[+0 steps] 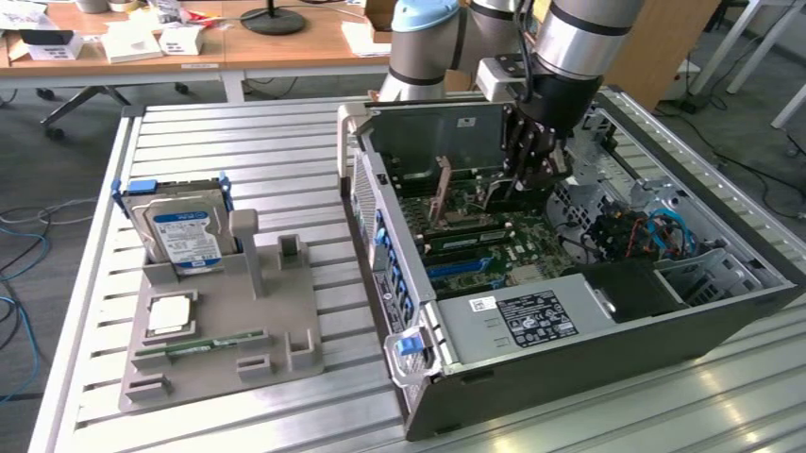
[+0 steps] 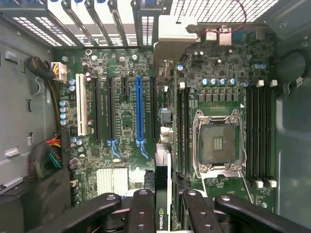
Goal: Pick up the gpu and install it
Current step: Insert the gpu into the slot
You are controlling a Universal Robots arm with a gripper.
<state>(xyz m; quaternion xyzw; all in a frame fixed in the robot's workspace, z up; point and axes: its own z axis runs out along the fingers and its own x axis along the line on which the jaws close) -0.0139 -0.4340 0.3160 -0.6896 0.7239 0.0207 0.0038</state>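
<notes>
Clamping the gpu edge-on between its fingers, the gripper hung inside the open computer case. The card sat over the motherboard, between the blue slot and the CPU socket. The exterior view added the hard drive and RAM stick on a grey holder, well apart from the case.

Arm showing brushed silver-grey tube, dark band ringing it. Light-blue joint cap sitting at 9 o'clock of tube in exterior view. Black wrist block joining tube at 6 o'clock. Gripper wearing matte black; fingers showing rounded link bars, round pivot pins shining grey.
</notes>
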